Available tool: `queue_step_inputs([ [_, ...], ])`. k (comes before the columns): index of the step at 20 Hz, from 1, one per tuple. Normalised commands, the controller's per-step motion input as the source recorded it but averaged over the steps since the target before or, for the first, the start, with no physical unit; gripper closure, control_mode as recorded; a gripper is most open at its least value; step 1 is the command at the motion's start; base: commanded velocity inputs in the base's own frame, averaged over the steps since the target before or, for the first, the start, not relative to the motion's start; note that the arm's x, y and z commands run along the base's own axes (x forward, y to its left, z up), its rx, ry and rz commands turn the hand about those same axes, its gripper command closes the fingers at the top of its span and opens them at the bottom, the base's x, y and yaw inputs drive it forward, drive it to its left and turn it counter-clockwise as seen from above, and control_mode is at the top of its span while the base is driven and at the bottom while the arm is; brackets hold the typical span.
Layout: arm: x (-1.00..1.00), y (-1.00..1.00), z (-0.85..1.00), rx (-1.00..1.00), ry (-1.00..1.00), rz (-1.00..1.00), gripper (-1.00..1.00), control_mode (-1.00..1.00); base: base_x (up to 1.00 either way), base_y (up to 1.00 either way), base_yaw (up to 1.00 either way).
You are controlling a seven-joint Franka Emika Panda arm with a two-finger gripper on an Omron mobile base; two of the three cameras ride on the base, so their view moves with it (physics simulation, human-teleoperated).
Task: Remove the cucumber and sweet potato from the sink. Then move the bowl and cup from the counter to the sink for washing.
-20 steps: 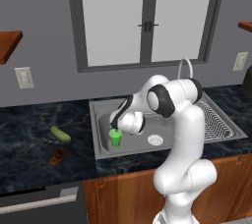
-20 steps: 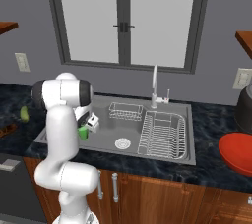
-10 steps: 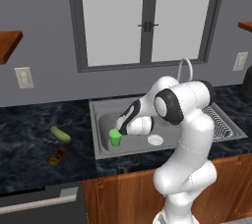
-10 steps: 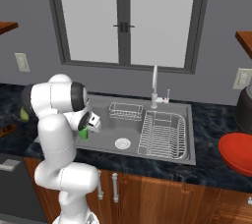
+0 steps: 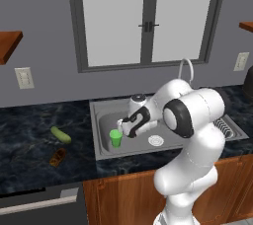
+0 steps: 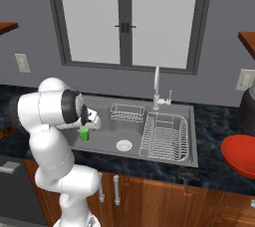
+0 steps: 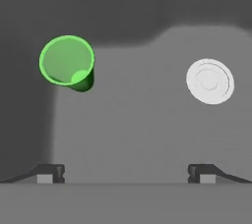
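Now lifting clear of the cup [image 5: 116,138], with the gripper [image 5: 123,125] spread wide and holding nothing. Hanging just above and beside the cup, where a second ago hovering right down at its rim. Leaving the cup standing upright on the floor of the sink [image 5: 101,120], in its left half, well apart from the white drain [image 7: 210,81] and touching neither fingertip in the hand view. Looking straight down into its open mouth from there, with bare steel between the two dark fingertips.

Marking, by the look of it, the cup's delivery as done. Lying out on the counter [image 5: 29,169] to the left of the basin: the cucumber [image 5: 60,134] and, nearer the front edge, the sweet potato [image 5: 57,157], both well apart from the sink. Counting three of the four items as dealt with, then.

Waiting on the counter far to the right of the dish rack [image 6: 164,136]: the red bowl [image 6: 241,155], not yet moved. Needing, most likely, a long swing or a drive to the right to reach it. Risking little with the cup, provided the wrist rises without clipping its rim.
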Motion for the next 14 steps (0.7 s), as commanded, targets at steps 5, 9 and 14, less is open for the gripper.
queue_step_inputs([
  [5, -0.14, -0.08, 0.49, -0.05, 0.12, 0.02, -1.00, -1.00, 0.00, 0.00, 0.00],
  [9, -0.20, -0.13, 0.40, 0.00, 0.10, 0.00, -1.00, -1.00, 0.00, 0.00, 0.00],
  [14, -0.25, -0.13, 0.35, 0.00, 0.02, 0.00, -1.00, -1.00, 0.00, 0.00, 0.00],
])
